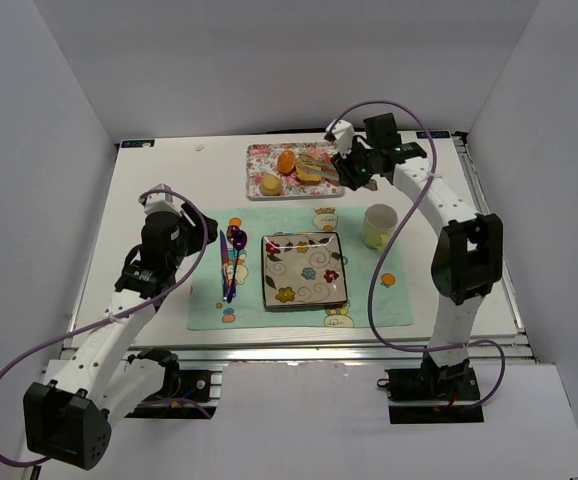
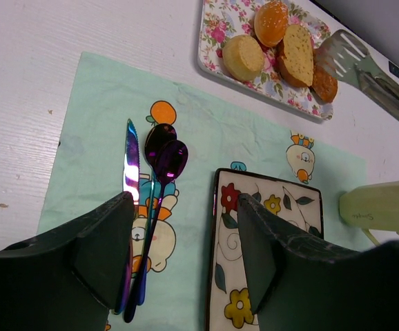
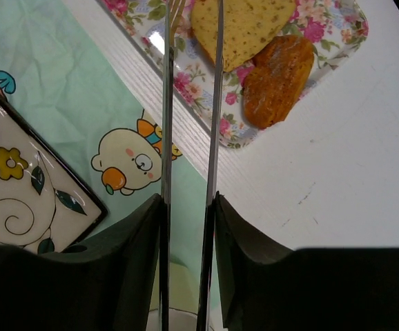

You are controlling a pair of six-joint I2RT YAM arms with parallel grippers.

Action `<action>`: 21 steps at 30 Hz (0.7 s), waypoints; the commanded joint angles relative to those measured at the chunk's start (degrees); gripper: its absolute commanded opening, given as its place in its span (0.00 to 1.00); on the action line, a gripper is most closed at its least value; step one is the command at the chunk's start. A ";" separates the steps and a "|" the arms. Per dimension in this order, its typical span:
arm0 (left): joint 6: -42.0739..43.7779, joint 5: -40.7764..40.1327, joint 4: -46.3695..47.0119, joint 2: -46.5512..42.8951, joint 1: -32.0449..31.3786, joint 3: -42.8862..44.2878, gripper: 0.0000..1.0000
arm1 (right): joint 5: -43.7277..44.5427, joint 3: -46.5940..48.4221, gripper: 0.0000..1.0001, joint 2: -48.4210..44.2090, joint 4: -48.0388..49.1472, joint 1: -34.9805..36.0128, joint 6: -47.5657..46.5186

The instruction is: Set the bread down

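Note:
Several bread pieces lie on a floral tray (image 1: pixel 259 154) at the back: a round bun (image 1: pixel 270 184), an orange bun (image 1: pixel 286 161) and a seeded slice (image 1: pixel 309 172). My right gripper (image 1: pixel 355 170) is shut on metal tongs (image 1: pixel 325 163), whose tips are at the slice. In the right wrist view my right gripper (image 3: pixel 188 201) holds the tongs (image 3: pixel 166 103); their tips are slightly apart, over the slice (image 3: pixel 244 24) and beside a brown piece (image 3: pixel 275 79). My left gripper (image 2: pixel 186 207) is open and empty above the mat's left edge, left of the cutlery.
The square flowered plate (image 1: pixel 304 270) sits on a green placemat (image 1: pixel 209 300). A purple knife (image 2: pixel 131 165) and two spoons (image 2: pixel 165 158) lie left of the plate. A pale green cup (image 1: pixel 379 225) stands right of the plate, under my right arm.

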 commanded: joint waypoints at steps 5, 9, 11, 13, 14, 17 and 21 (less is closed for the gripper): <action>-0.31 -1.02 -0.34 -1.60 0.06 0.33 0.71 | 8.97 2.73 0.43 1.34 0.06 4.77 -4.79; -0.22 -1.02 -0.25 -1.60 0.06 0.15 0.71 | 13.19 0.10 0.45 1.69 2.87 6.61 -6.28; -0.13 -1.02 -0.08 -1.43 0.15 0.07 0.71 | 13.98 -0.34 0.45 1.95 3.67 6.88 -7.07; -0.13 -1.02 -0.08 -1.34 0.15 -0.02 0.71 | 15.48 -0.69 0.46 2.83 4.64 7.23 -7.51; -0.13 -1.02 0.01 -1.25 0.15 -0.02 0.71 | 15.83 -0.78 0.46 3.01 4.90 7.14 -7.95; -0.13 -1.02 0.27 -1.25 0.06 -0.28 0.71 | 17.58 -0.87 0.47 3.97 5.52 7.23 -8.65; -0.13 -1.02 0.27 -1.25 0.06 -0.55 0.71 | 18.29 -0.96 0.47 5.03 5.52 7.32 -8.66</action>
